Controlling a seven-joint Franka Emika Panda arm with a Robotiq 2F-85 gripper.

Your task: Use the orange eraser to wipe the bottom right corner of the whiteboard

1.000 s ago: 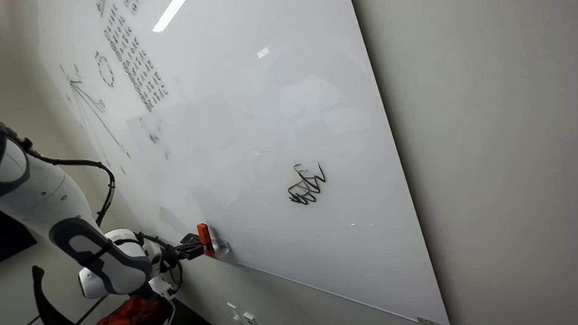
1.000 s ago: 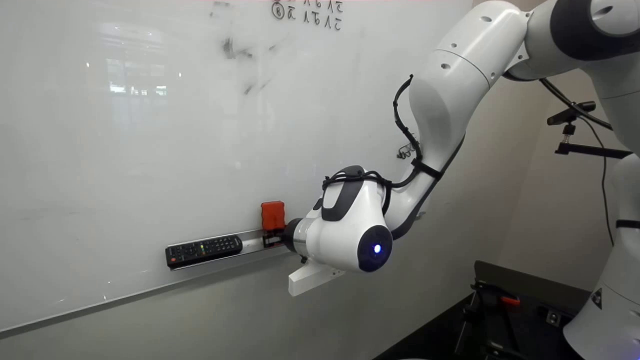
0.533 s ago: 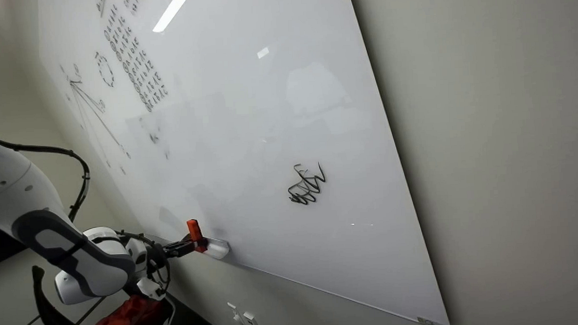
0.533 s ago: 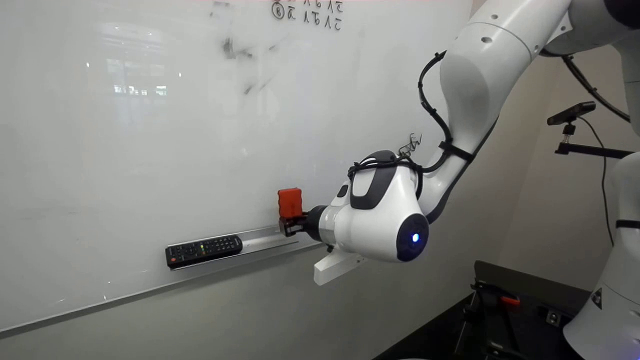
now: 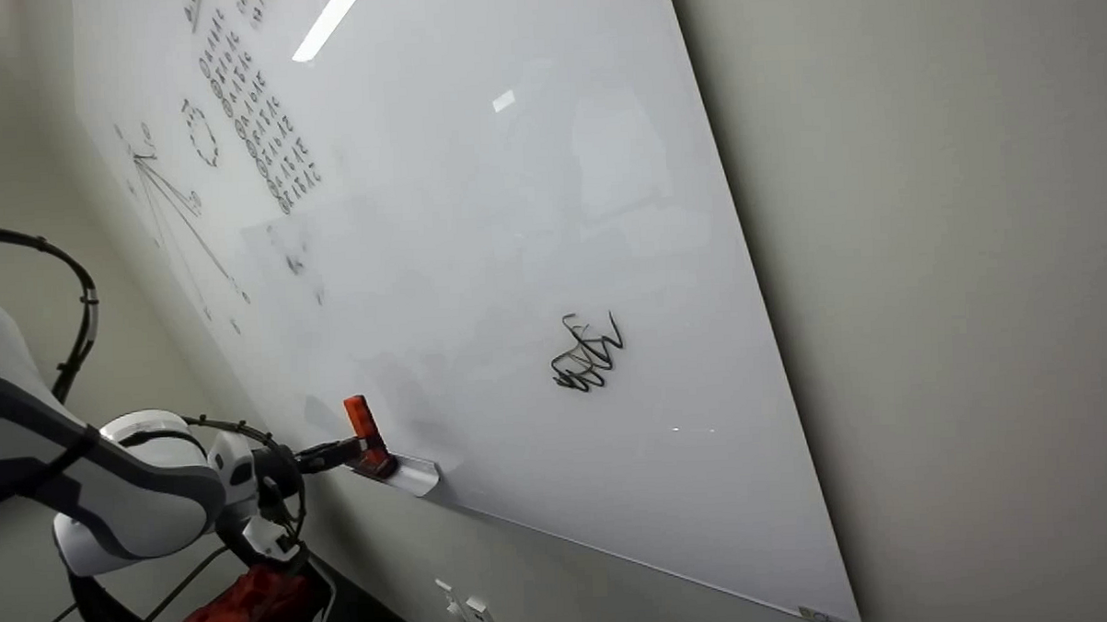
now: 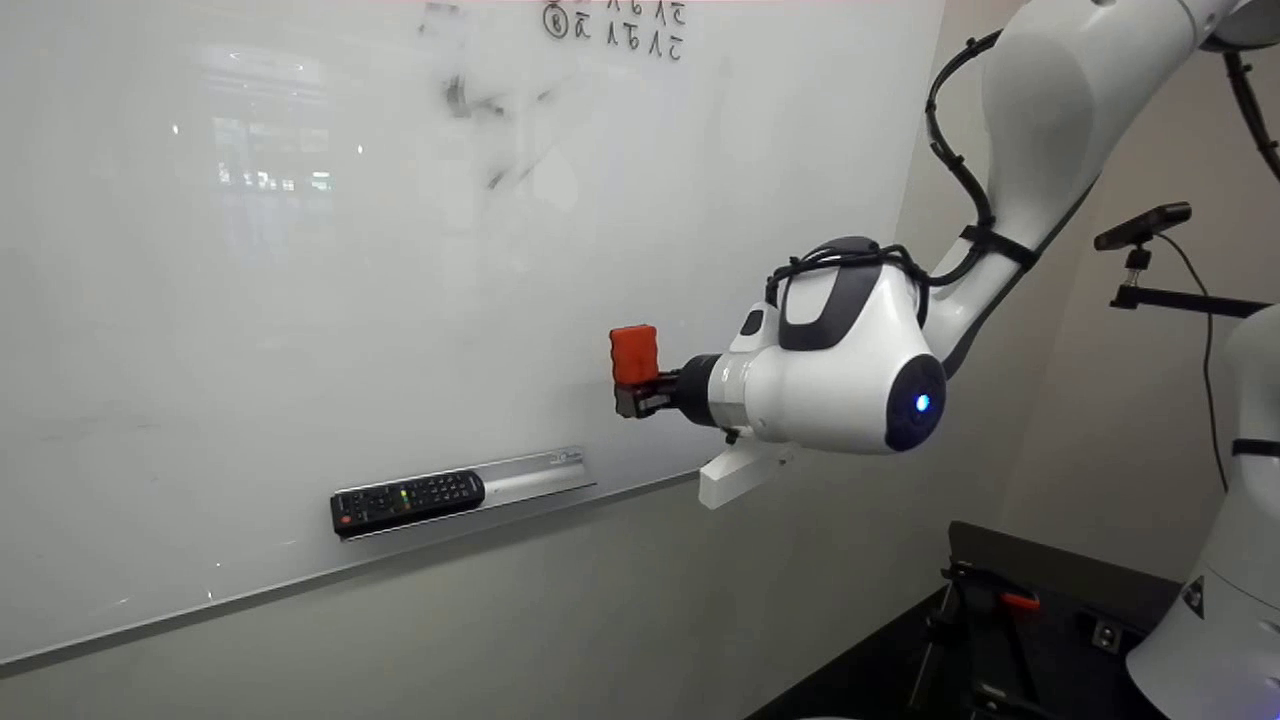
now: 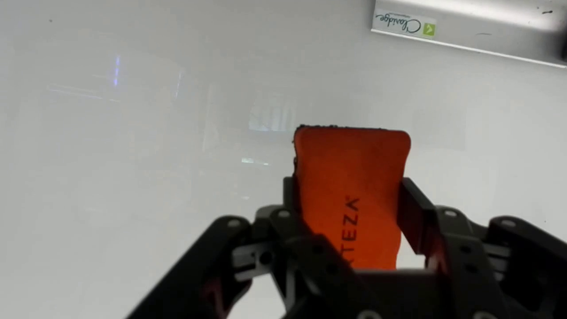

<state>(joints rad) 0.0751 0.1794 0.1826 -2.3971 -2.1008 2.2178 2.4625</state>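
Orange, the eraser (image 6: 634,354) is being pinched by the claw (image 7: 350,199), which is hiding some lettering. Near the tray (image 6: 530,480), it is facing the whiteboard (image 6: 350,300); I'm not seeing whether it's touching. The arm (image 6: 1050,100) is being cut off in both exterior views, forearm slanting down, wrist stretching level.

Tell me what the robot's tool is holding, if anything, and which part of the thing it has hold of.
The tool holds the orange whiteboard eraser, pinched between its two long sides.
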